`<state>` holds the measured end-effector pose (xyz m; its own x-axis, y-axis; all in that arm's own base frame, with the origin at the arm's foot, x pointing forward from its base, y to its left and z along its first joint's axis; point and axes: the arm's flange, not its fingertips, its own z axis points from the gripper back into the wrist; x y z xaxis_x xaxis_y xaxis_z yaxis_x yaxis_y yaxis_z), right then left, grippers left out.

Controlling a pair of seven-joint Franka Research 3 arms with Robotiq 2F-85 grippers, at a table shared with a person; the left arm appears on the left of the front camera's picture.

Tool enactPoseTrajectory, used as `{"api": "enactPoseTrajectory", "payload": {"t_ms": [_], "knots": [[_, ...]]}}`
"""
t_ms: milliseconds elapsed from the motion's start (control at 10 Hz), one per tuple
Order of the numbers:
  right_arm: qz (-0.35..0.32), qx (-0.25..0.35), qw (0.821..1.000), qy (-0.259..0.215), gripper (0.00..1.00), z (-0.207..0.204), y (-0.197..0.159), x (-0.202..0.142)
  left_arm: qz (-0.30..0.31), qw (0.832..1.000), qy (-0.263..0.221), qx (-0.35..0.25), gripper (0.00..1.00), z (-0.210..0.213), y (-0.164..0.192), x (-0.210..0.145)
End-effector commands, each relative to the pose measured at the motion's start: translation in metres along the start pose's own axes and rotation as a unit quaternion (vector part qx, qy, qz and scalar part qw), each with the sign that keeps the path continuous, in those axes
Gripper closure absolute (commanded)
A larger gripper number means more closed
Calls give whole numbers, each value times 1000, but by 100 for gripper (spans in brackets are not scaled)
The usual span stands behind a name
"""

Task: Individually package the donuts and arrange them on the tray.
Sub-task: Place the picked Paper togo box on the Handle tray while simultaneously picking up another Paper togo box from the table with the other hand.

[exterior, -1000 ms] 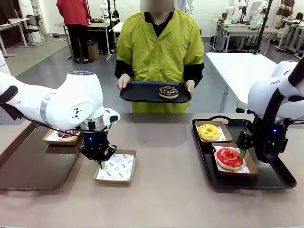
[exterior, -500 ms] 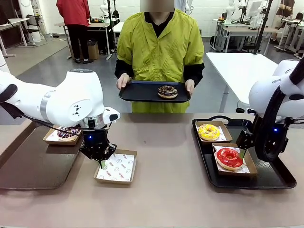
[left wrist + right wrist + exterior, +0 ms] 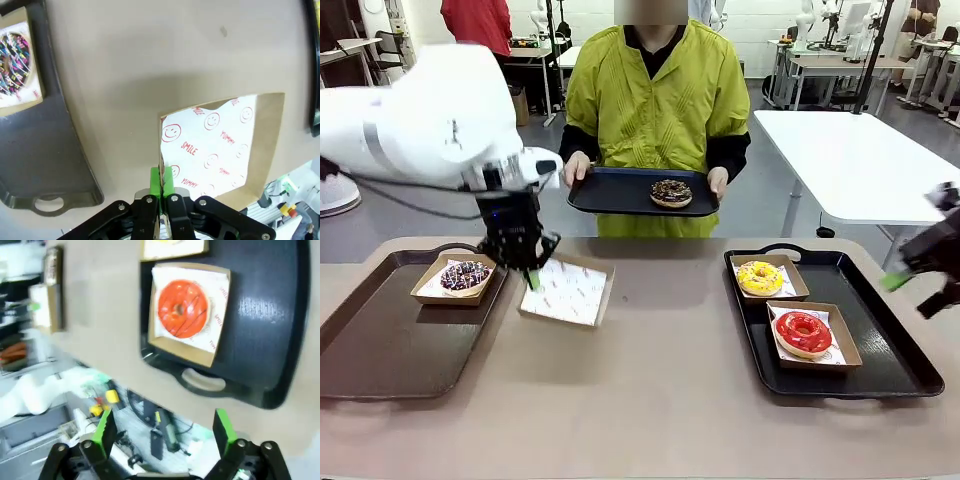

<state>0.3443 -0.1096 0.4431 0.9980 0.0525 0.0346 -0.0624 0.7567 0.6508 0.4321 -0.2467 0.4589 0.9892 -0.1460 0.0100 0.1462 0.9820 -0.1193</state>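
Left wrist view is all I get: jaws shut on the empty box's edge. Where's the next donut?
Observer: The person across the table holds a black tray with a chocolate donut on it.
Operator: Right side?
Observer: The yellow donut and the red donut sit boxed on the right tray.
Operator: Right arm?
Observer: The right gripper has its jaws open and empty, clear of the red donut.

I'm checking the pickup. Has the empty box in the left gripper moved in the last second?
Yes. The empty box, pinched at its edge by the left gripper, has been lifted almost straight up, now tilted beside the left tray.
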Motion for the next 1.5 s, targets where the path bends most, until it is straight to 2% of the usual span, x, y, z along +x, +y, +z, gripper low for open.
{"api": "enactPoseTrajectory", "payload": {"t_ms": [0,300,700,900,1000,1400], "knots": [[12,104,994,-22,0,35,-44,-3,-12,1000,18,-3,100,19,-3,31],[4,205,971,-125,0,59,-110,-29,0,1000,15,8,100,47,-14,70],[-14,274,948,-160,0,47,-161,-48,16,999,33,34,100,38,-22,111],[-14,253,954,-157,0,43,-158,-43,10,999,32,32,100,34,-18,114],[-25,260,953,-156,0,42,-155,-54,7,999,27,24,100,30,-15,106],[-25,260,953,-156,0,42,-155,-54,7,999,27,24,100,30,-15,106]]}}
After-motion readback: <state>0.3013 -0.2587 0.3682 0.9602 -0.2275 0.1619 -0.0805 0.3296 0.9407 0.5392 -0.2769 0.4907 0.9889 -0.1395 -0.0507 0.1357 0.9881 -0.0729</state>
